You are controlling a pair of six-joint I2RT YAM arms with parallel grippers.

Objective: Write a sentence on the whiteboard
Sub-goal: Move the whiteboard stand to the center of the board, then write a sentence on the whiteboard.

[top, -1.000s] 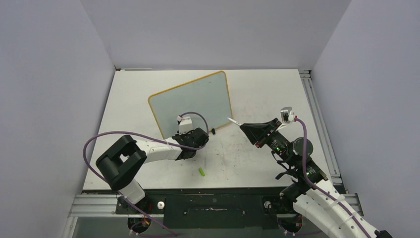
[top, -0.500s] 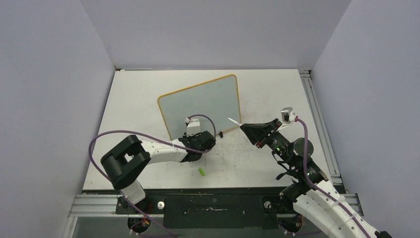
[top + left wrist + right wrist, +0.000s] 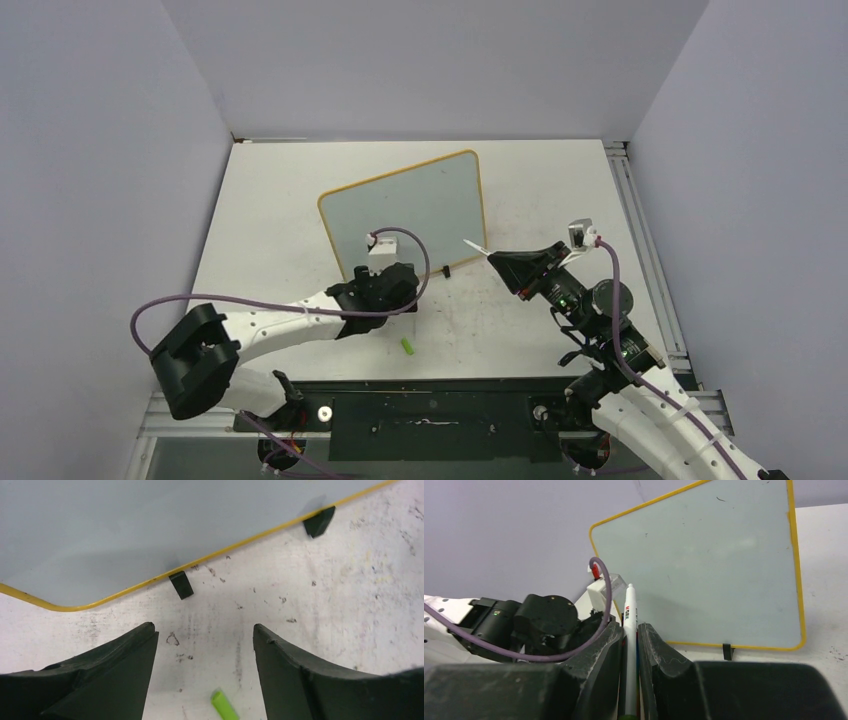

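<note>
The whiteboard (image 3: pixel 405 212) stands tilted on the table, pale grey with a yellow frame, and no sentence shows on its face. My left gripper (image 3: pixel 392 296) hovers just in front of its lower edge, open and empty; in the left wrist view my left gripper (image 3: pixel 204 635) frames bare tabletop below the whiteboard (image 3: pixel 125 530). My right gripper (image 3: pixel 497 259) is shut on a white marker (image 3: pixel 477 247), whose tip points at the board's right edge without touching it. The right wrist view shows the marker (image 3: pixel 630 615) upright between the fingers, with the whiteboard (image 3: pixel 714 565) beyond.
A green marker cap (image 3: pixel 408 346) lies on the scuffed table near the front edge; the cap (image 3: pixel 223 706) sits low between my left fingers. Black clip feet (image 3: pixel 181 584) hold the board's bottom edge. My left arm (image 3: pixel 544 622) stands left of the marker.
The whiteboard slid to the right with my left gripper at its lower edge. That gripper then opened and drew back towards the near edge. The right arm barely moved.
</note>
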